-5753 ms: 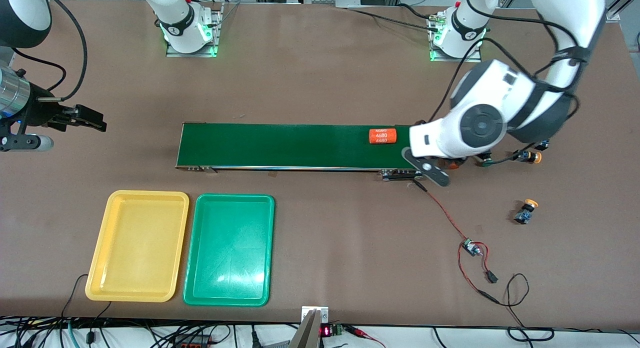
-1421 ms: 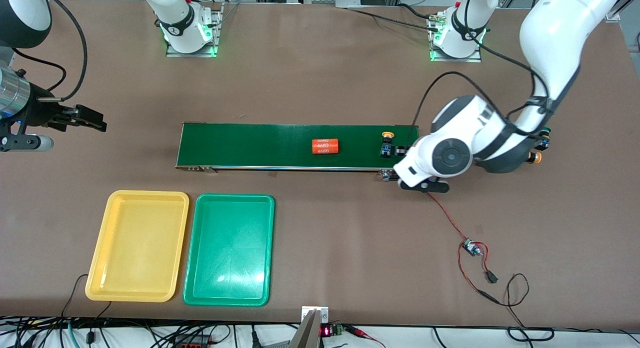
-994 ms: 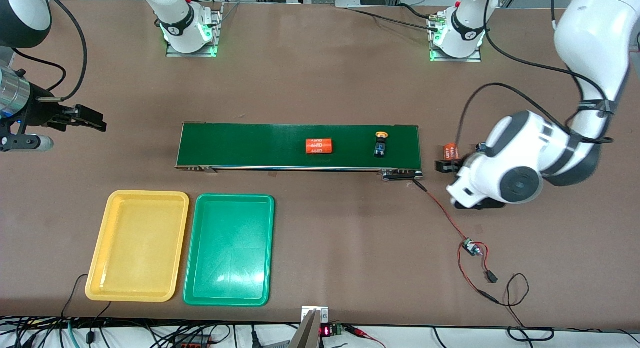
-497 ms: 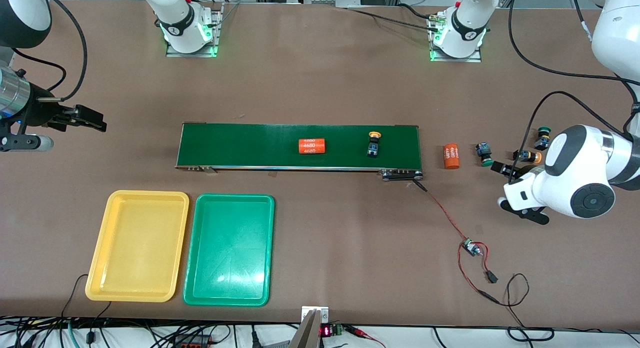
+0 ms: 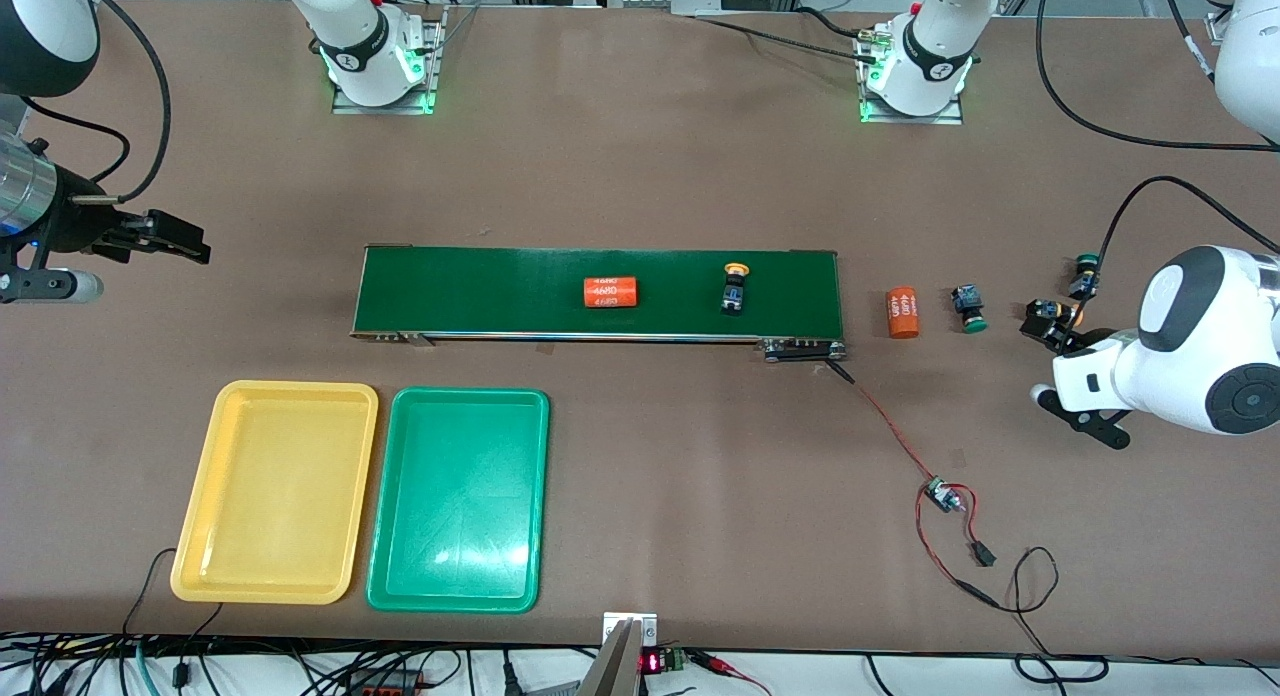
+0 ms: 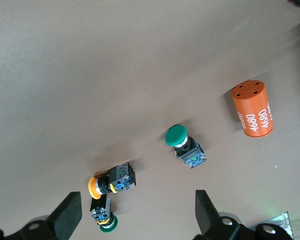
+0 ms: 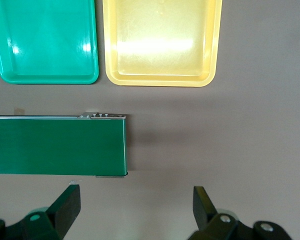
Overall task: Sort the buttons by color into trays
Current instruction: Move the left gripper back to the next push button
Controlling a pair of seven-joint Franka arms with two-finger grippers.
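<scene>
A yellow-capped button (image 5: 735,288) lies on the dark green belt (image 5: 480,291). Off the belt's end near the left arm lie a green button (image 5: 968,308) (image 6: 184,144), a yellow-orange button (image 5: 1050,314) (image 6: 111,181) and another green button (image 5: 1085,274) (image 6: 102,216). My left gripper (image 5: 1060,331) (image 6: 136,215) hangs open over that last pair, which lie next to one finger (image 6: 67,215). My right gripper (image 5: 178,239) (image 7: 135,207) waits open and empty over the table near the belt's other end. The yellow tray (image 5: 275,491) (image 7: 162,40) and green tray (image 5: 460,496) (image 7: 45,40) are empty.
An orange "4680" cylinder (image 5: 610,292) rides on the belt; another (image 5: 903,313) (image 6: 254,109) lies on the table just off the belt's end. A red wire with a small circuit board (image 5: 940,494) runs from the belt toward the front camera.
The left arm swung from the belt's end out over the pair of buttons. The belt carried the cylinder and the yellow button toward the right arm's end. The right arm stayed still.
</scene>
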